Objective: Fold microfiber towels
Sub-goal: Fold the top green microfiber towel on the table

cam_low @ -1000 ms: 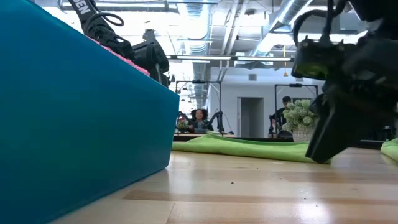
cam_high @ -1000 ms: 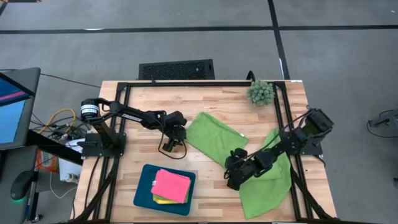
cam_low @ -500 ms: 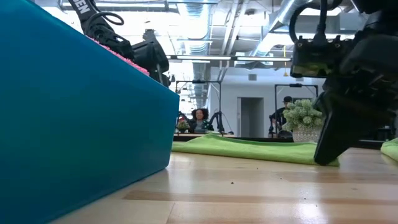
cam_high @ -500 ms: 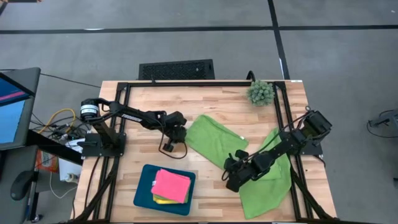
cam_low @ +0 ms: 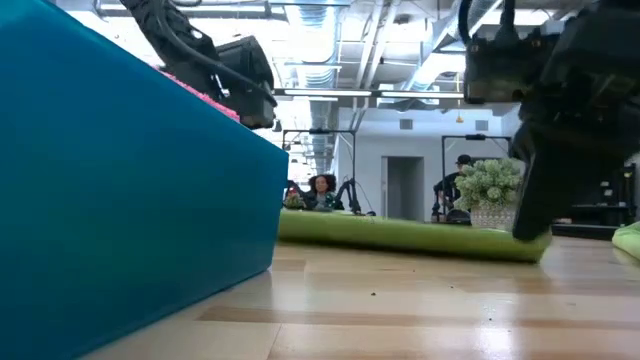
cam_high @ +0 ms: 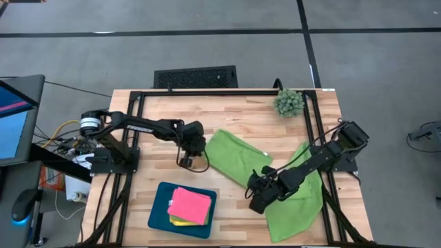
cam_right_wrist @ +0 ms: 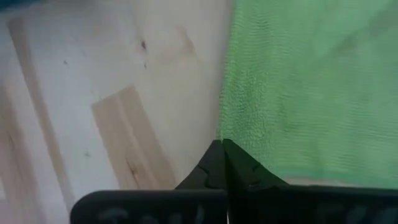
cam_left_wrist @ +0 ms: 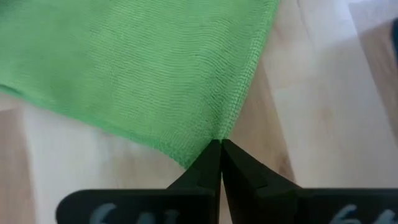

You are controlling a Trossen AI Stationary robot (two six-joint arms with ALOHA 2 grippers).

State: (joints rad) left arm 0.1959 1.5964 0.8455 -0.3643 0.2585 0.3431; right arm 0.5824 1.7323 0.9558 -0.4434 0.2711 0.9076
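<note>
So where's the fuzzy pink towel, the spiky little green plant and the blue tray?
Hot pink microfiber towel (cam_high: 190, 204), high view, middle of its top face.
Spiky green plant (cam_high: 289, 102), high view, centre of its leaves.
Dark teal rectangular tray (cam_high: 158, 209), high view, bare left rim.

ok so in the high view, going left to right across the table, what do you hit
tray with the pink towel on it → left tool pinching a corner of the middle green towel → right tool on that towel's other near corner → second green towel at the right edge; the plant sits at the back.
</note>
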